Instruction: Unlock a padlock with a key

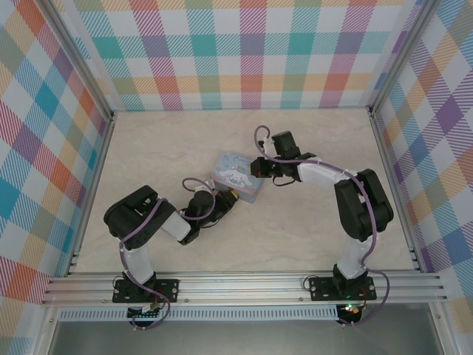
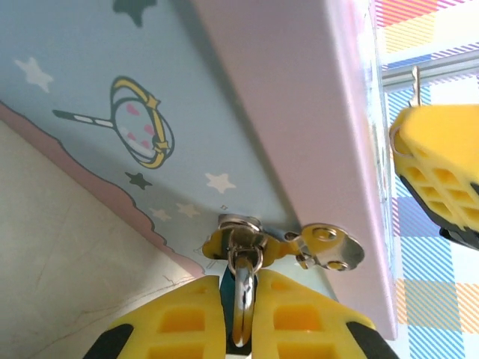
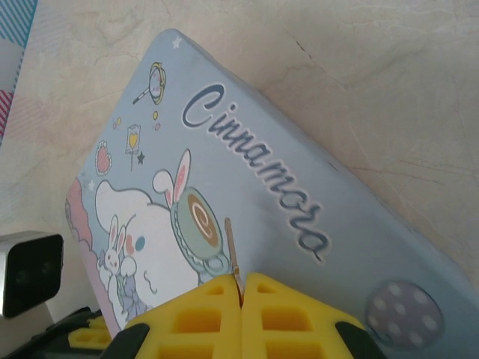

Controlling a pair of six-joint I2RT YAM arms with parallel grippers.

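Padlock (image 2: 242,299) is being held at the front edge of the tin (image 2: 97,67), hanging off the clasp (image 2: 329,248). Left jaws are being pressed together on it from below, pinching the silvery metal. The bluish body is mostly being hidden by the jaws. Keyhole position can't be told.

Key (image 3: 233,250) is being pinched by the right jaws, which are pressed together on its head, with the thin shaft sticking out past the tips. It is being held over the printed lid, across the tin from the padlock and well apart from it. Contact with the lid can't be told.

The tin is being carried by the surface (image 1: 185,140), roughly mid-way between the two arms.

Handling, as judged:
- The padlock is being taken as tiny, light, stiff and smooth, so likely slippery and free to swing on the clasp. It is best gripped across the flat sides of the body, with the keyhole end left exposed.
- The key is being taken as thin and stiff, and prone to rotating in the grip. It is best held by the head, flat faces against the jaws, so the turn is carried through.
- The tin is probably light and may be pushed along during insertion, so the left grip is being relied on for steadying.
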